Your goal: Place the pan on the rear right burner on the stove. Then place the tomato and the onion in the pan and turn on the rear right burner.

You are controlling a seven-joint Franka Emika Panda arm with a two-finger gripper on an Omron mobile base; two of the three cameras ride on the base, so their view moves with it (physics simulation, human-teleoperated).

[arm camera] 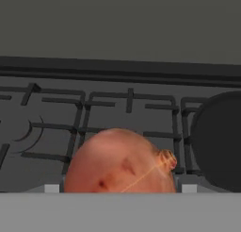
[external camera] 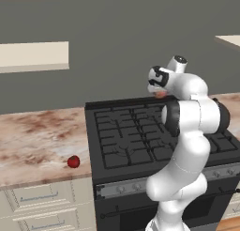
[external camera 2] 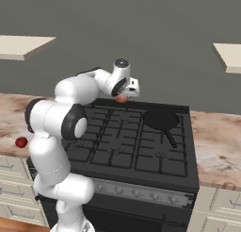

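Note:
My gripper (external camera 2: 123,95) is shut on the onion (arm camera: 120,162), a pale orange-tan ball that hangs above the rear middle of the stove (external camera 2: 117,151). The same onion (external camera: 160,94) peeks out under the hand in the left base view. To its right, the black pan (external camera 2: 161,119) lies flat on the rear right burner (external camera 2: 181,114), with its handle pointing toward the front; its rim (arm camera: 219,141) shows at the right of the hand view. The tomato (external camera: 73,161), a small red ball, rests on the counter left of the stove, near the front edge, and also appears as the tomato (external camera 2: 20,142) beside my arm.
The grey knob strip (external camera 2: 141,193) runs along the stove's front. Marbled counter (external camera: 33,141) extends left of the stove and more counter (external camera 2: 216,141) lies to its right. A grey wall stands close behind the stove. Drawers (external camera: 37,199) sit under the left counter.

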